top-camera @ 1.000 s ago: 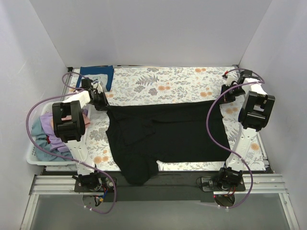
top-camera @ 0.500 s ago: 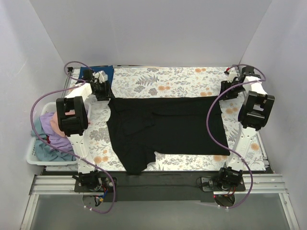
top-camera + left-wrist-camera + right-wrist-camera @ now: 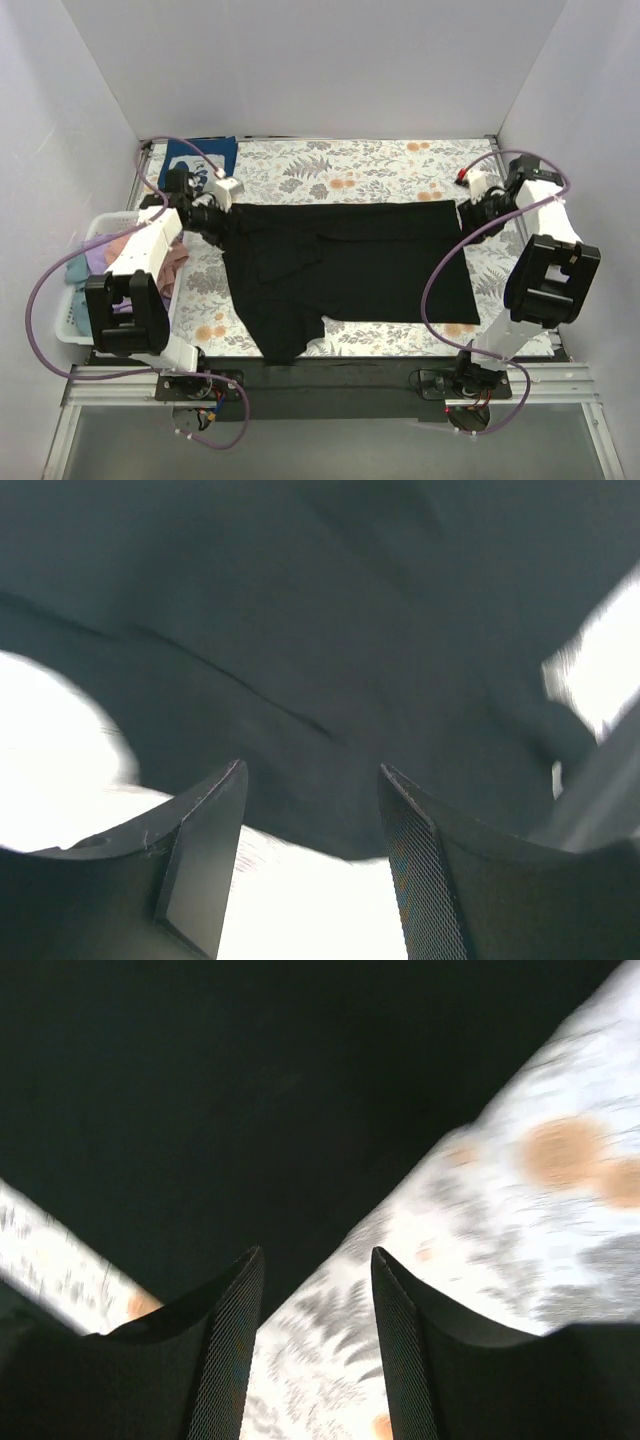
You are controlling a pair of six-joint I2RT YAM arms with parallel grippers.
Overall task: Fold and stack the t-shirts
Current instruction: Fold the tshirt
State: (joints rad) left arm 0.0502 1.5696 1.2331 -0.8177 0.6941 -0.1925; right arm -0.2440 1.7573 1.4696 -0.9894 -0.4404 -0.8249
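A black t-shirt [image 3: 350, 265] lies spread across the floral table cover, one part reaching the near edge [image 3: 285, 345]. My left gripper [image 3: 222, 220] is at the shirt's far-left corner. It is open, with the black cloth [image 3: 330, 630] just beyond its empty fingertips [image 3: 312, 770]. My right gripper [image 3: 468, 218] is at the far-right corner, also open. Its fingertips [image 3: 316, 1252] frame the shirt's edge [image 3: 200, 1090] and bare cover. A navy t-shirt [image 3: 205, 155] lies at the back left. Pink [image 3: 175, 262], lavender [image 3: 100, 258] and teal [image 3: 75, 272] t-shirts sit in the basket.
The white plastic basket [image 3: 75, 335] stands off the table's left side beside the left arm. The floral table cover [image 3: 350, 180] shows behind the black shirt and along its right side. White walls close in the back and both sides.
Both grippers drew the black shirt's far edge toward the back, then opened and let it go. The shirt now lies flatter, and both arms have swung round beside its far corners.
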